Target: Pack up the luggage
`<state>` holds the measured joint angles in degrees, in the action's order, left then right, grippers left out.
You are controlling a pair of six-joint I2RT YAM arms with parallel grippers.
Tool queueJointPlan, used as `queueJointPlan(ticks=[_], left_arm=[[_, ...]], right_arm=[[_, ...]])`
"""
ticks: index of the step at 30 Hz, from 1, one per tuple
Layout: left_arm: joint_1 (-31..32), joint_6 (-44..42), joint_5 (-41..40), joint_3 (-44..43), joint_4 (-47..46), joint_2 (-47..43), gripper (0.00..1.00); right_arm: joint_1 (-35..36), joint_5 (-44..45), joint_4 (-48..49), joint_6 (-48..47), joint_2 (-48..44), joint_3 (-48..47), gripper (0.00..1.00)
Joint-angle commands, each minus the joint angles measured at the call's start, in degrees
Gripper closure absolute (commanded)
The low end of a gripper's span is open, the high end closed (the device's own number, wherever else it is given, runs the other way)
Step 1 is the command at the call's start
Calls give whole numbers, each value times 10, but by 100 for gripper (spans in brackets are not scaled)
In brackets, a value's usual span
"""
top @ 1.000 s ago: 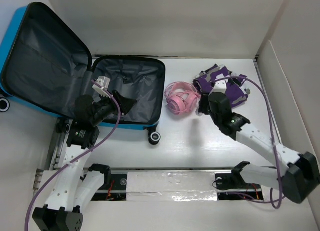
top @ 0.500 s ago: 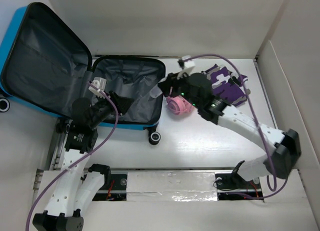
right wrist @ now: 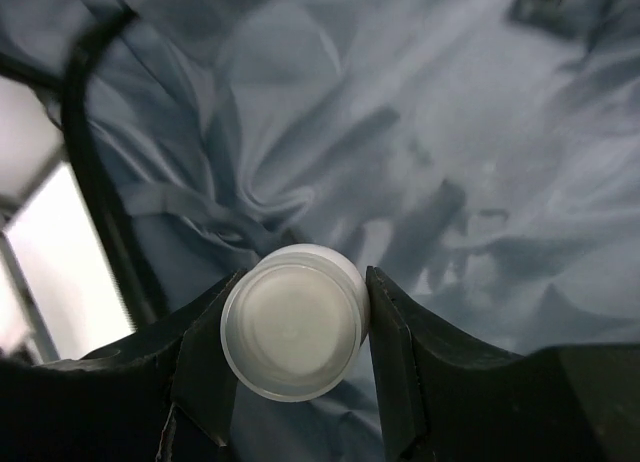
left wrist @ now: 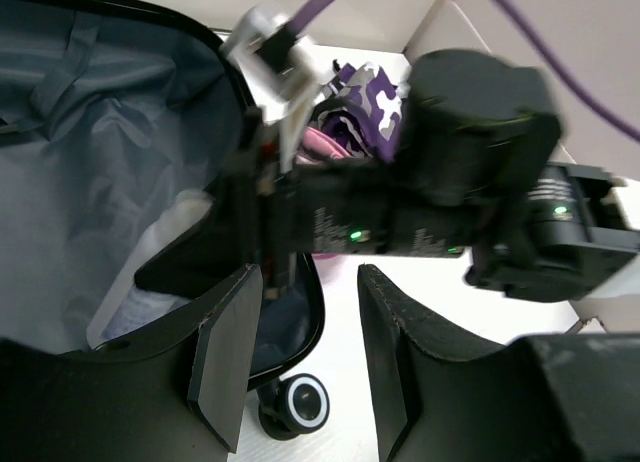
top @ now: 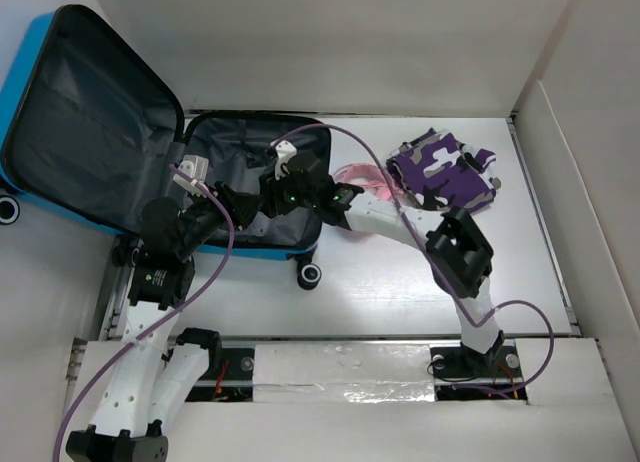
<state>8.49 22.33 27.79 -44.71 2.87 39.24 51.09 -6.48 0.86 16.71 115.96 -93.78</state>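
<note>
The luggage (top: 100, 132) lay open at the left rear of the surface (top: 390, 282). Its lid leaned back to the left and its base half lay flat, with grey lining showing in both. One wheel (top: 311, 274) stood at the near right corner of the base.

Our right hand (top: 272, 187) reached across from the right and hung over the base half. In its wrist view the two fingers (right wrist: 200, 357) pressed against either side of a white bottle (right wrist: 292, 322), seen end-on against the crumpled lining. We could not tell whether the bottle touched the lining.

Our left hand (top: 245, 207) hovered just beside the right one, at the near edge of the base. Its fingers (left wrist: 225, 357) stood partly apart with nothing between them.

To the right of the luggage, pink headphones (top: 362, 174) lay partly hidden behind the right arm. Beyond them a purple camouflage garment (top: 445, 172) lay near the far right corner of the surface.
</note>
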Motion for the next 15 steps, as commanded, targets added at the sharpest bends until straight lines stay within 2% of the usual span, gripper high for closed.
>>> queueJointPlan(ticks=[1,6,8,12,13,15], left_arm=[[-5,-7,-1,-14,-17,-4,60],[-5,-5,2,-11,-21,0,59],[-10,-5,2,-11,-23,1,59],[-15,-4,5,-9,-23,3,59],[-15,-4,7,-9,-23,3,59],[-15,-4,9,-8,-24,4,59]], right_arm=[[5,-23,18,-1,8,-62,74],[5,-9,-48,-24,94,-156,71],[-1,15,-47,-26,104,-178,65],[-15,44,-43,-19,110,-198,44],[-22,49,-40,-18,106,-199,35],[-29,53,-32,-18,96,-200,24]])
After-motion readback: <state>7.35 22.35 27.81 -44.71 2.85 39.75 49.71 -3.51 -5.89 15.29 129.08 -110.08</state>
